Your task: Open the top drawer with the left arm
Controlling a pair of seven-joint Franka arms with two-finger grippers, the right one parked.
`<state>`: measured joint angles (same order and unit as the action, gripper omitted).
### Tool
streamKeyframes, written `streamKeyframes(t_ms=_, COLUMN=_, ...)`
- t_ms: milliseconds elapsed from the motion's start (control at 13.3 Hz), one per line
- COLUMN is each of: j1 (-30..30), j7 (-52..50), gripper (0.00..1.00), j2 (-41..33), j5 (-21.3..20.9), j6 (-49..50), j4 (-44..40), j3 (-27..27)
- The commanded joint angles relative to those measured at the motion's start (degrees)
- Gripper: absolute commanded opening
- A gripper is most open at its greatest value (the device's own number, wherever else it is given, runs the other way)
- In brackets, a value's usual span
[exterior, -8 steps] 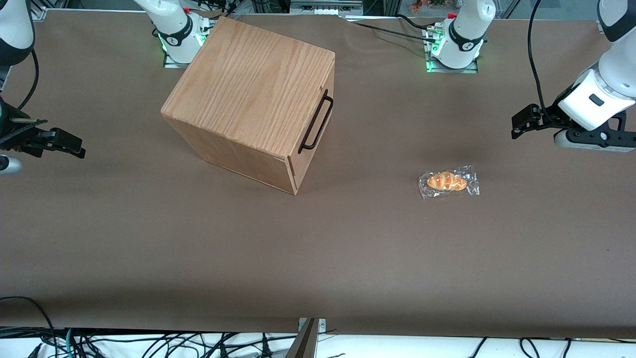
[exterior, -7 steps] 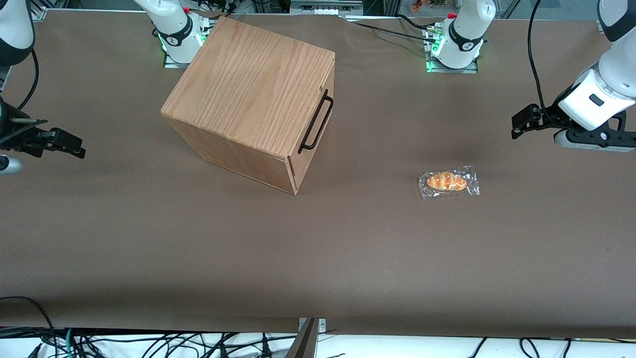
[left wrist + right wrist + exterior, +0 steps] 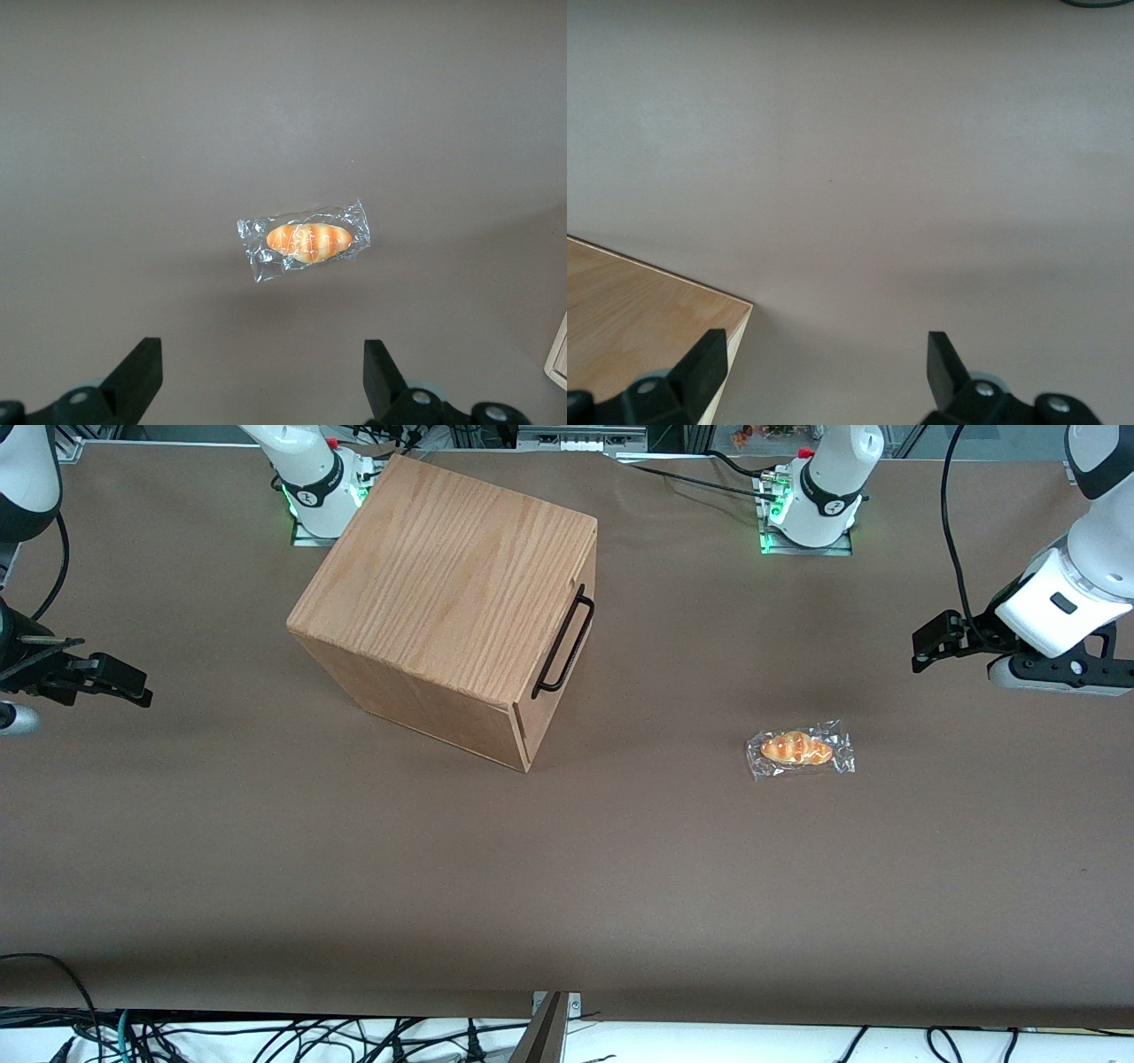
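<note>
The top drawer sits shut in the oak box casing, its front facing the working arm's end of the table. Its thin black bar handle runs along the front panel. My left arm hangs above the table at the working arm's end, well away from the drawer front. Its gripper points down at the table, open and empty. In the left wrist view the gripper shows two black fingertips wide apart above the table and the wrapped bread roll.
A wrapped bread roll lies on the brown table between the gripper and the box, nearer the front camera than both; it also shows in the left wrist view. Arm bases stand at the table's back edge.
</note>
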<state>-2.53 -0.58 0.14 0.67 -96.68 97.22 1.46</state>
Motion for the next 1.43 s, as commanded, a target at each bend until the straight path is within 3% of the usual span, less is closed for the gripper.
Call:
streamKeyframes(t_ms=0, j1=0.6, j7=0.5, gripper=1.00, j2=-0.2, j5=0.8, j6=0.9, j4=-0.4, j3=0.5)
streamKeyframes(t_ms=1350, j1=0.3, j7=0.5, gripper=1.00, j2=-0.2, j5=0.8, j6=1.9, j4=-0.3, j3=0.5)
